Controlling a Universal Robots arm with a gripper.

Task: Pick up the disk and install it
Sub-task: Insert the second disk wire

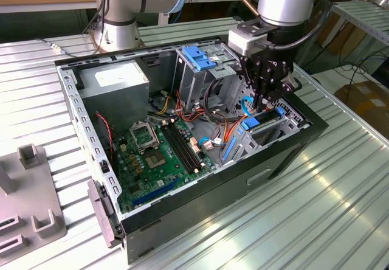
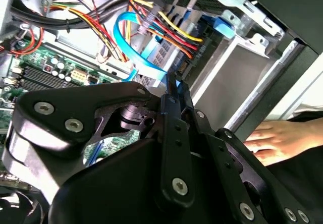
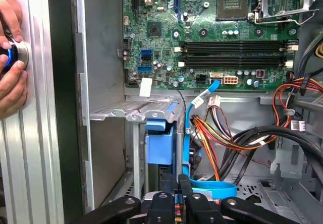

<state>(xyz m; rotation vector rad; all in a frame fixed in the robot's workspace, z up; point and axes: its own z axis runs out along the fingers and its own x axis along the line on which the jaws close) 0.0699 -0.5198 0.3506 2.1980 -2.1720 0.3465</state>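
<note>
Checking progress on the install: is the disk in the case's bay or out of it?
In. The disk sits inside the metal bay, blue frame end showing, beneath the claw. Fully seated: cannot tell.

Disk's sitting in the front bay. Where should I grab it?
Probably the exposed blue-frame end of the disk, coming in through the open side of the computer case: the metal drive bay walls in its flat faces.

The disk (image 1: 262, 124) sits mostly hidden in its bay; a hand (image 3: 11, 62) is cut off.
</note>
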